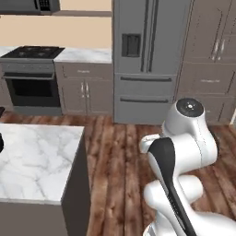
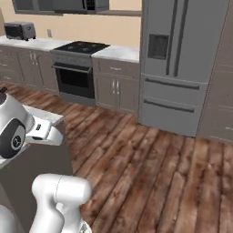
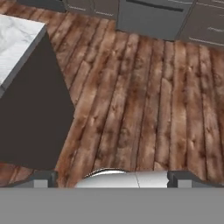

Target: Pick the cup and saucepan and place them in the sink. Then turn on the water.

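The cup, the saucepan, the sink and the water are out of view. In the hand view my gripper [image 3: 113, 180] is open, its two dark fingertips [image 3: 43, 179] far apart with nothing between them. It points down at the wooden floor [image 3: 144, 100], just beside the corner of the marble-topped island [image 3: 17, 39]. At the far left edge of the left base view, a small dark shape [image 1: 1, 142] on the island top is cut off, and I cannot tell what it is.
The island [image 1: 37, 166] has a dark side wall [image 3: 30, 122] close to the hand. Across the open wooden floor [image 1: 120, 152] stand a grey fridge [image 1: 147, 60], a black stove with oven [image 1: 32, 69] and grey cabinets [image 2: 116, 91]. A toaster [image 2: 20, 30] sits on the far counter.
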